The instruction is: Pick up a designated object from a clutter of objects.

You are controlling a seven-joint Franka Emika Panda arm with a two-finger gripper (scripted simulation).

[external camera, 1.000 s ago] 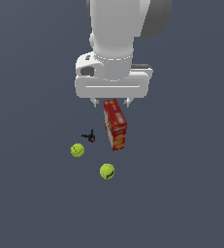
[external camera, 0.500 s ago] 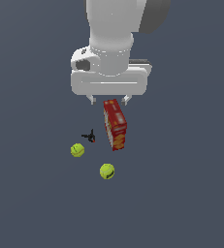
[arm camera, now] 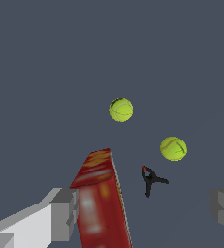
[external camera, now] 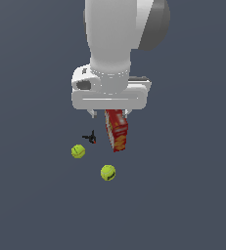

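White arm point(external camera: 115, 36), grey-tipped gripper point(external camera: 108, 114)

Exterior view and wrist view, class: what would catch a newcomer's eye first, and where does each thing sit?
The big white gripper hangs open over the upright red box. On the dark floor in front lie two tennis balls, one toward the exterior view's left and one nearer the camera. A tiny black-and-red item lies beside the box.

Arm: we see one white arm hanging straight down, wrist vertical, well above the surface.
Tool point(external camera: 109, 115): pointing down, holding nothing.
Jaws: we see them spread wide apart.
Fingers point(arm camera: 60, 215): grey pads, empty.
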